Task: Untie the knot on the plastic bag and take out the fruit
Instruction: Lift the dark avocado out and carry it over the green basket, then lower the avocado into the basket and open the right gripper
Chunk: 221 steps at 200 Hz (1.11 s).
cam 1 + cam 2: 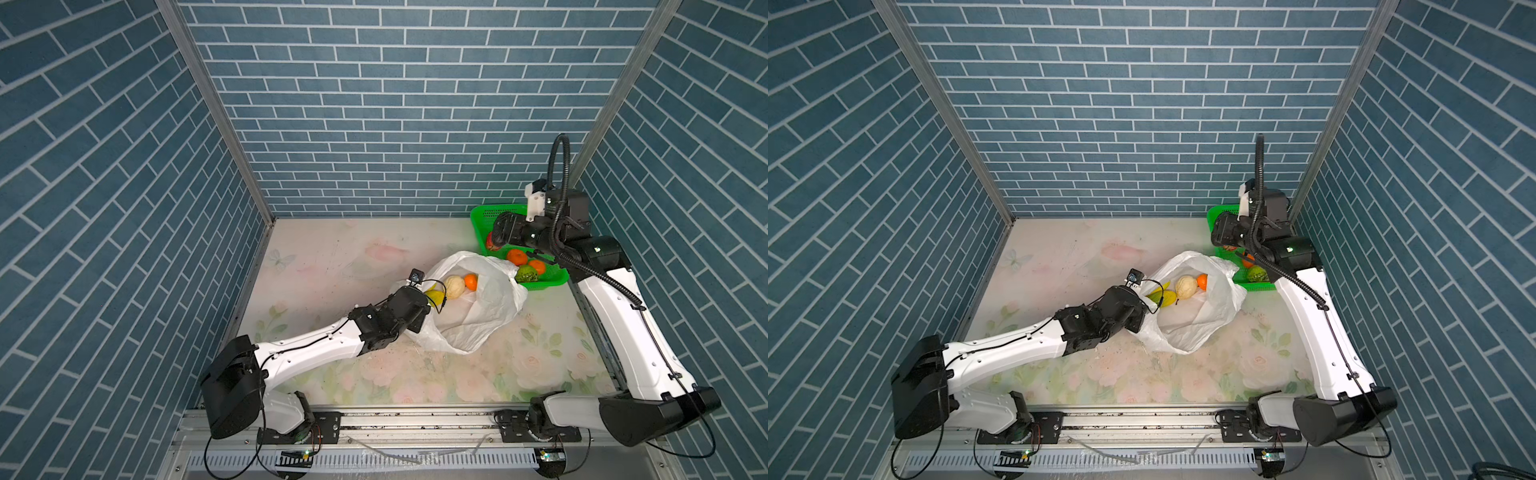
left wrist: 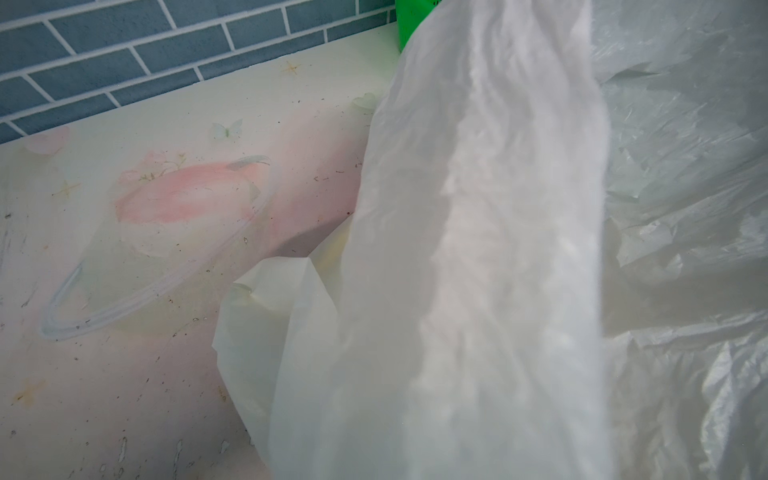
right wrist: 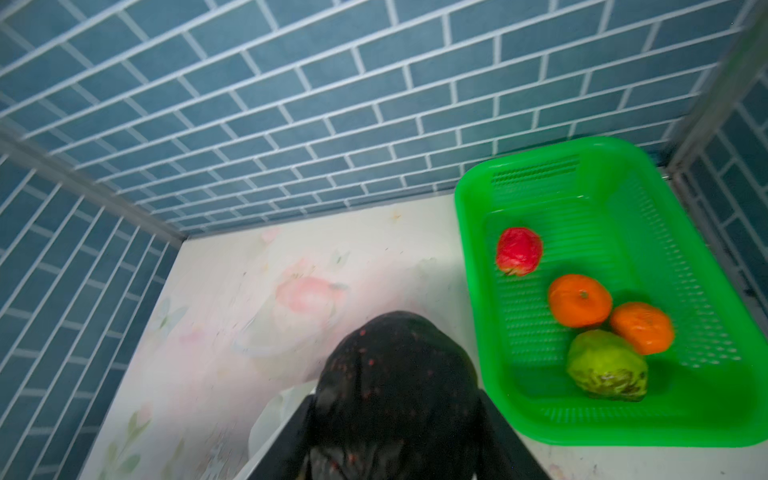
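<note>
Tabletop (image 1: pixel 332 257) with floral print carries all items. Plastic bag (image 1: pixel 478 316) lies at centre with its mouth open. It contains a cream fruit (image 1: pixel 454 286), an orange (image 1: pixel 471 281) and a banana (image 1: pixel 435 296). Green basket (image 3: pixel 623 166) sits in the far right corner and holds a red fruit (image 3: pixel 519 251), two oranges (image 3: pixel 579 300) and a green fruit (image 3: pixel 606 365). Left gripper (image 1: pixel 430 309): fingers closed on the bag's left rim. Right gripper (image 3: pixel 395 397): fingers clamped on a dark avocado (image 3: pixel 395 357), near the basket.
</note>
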Motion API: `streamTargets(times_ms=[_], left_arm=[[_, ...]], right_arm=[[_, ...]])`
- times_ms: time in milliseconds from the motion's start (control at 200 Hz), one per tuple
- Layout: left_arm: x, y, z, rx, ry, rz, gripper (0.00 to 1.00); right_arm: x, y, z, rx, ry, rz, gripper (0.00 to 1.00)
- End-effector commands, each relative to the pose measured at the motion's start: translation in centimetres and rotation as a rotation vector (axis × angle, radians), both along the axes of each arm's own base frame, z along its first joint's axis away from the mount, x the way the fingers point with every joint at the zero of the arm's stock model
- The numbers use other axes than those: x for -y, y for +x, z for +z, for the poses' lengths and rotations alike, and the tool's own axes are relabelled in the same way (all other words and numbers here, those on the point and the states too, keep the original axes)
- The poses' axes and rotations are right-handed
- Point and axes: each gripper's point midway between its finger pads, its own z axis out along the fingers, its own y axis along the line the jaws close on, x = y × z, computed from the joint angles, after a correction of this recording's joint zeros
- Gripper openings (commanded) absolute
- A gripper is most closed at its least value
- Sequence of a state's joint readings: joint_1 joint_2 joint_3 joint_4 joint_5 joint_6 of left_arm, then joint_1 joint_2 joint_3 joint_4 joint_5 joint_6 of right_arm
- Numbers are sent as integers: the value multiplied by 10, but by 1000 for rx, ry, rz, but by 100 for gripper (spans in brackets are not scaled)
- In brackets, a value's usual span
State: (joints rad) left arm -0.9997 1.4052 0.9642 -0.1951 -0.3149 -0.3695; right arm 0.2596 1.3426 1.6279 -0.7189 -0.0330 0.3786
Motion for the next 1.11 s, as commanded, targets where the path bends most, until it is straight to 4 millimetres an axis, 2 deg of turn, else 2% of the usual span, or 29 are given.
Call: streamTargets(times_ms=[0,120,230,380,530,590,745,855,980,1100], left_arm=[[-3,-2,3,3,-14,0,0],[-9,-4,3,3,-4,5,0],[-16,-6,4,7,6,12,0],[-24,-11,5,4,22,11,0],[-33,-16,7,3,34,9,0],[-36,-19,9,1,38,9,0],[-49,-25,13,0,53,15,0],[-56,-29,15,0,63,17,0],[-61,-32,20,1,65,17,0],[-58,-34,24,-8,54,1,0]], right_arm=[[27,40,-5,41,-26,-61,48],[54,77,-46,-15,-46,-137,47],[75,102,-99,-97,-66,-188,47],[85,120,-169,-211,-71,-200,46],[84,126,-211,-282,-74,-192,47],[84,126,-219,-299,-74,-190,50],[84,125,-233,-343,-81,-186,72],[83,123,-239,-369,-88,-174,79],[83,121,-235,-374,-95,-167,82],[76,114,-212,-347,-80,-138,82]])
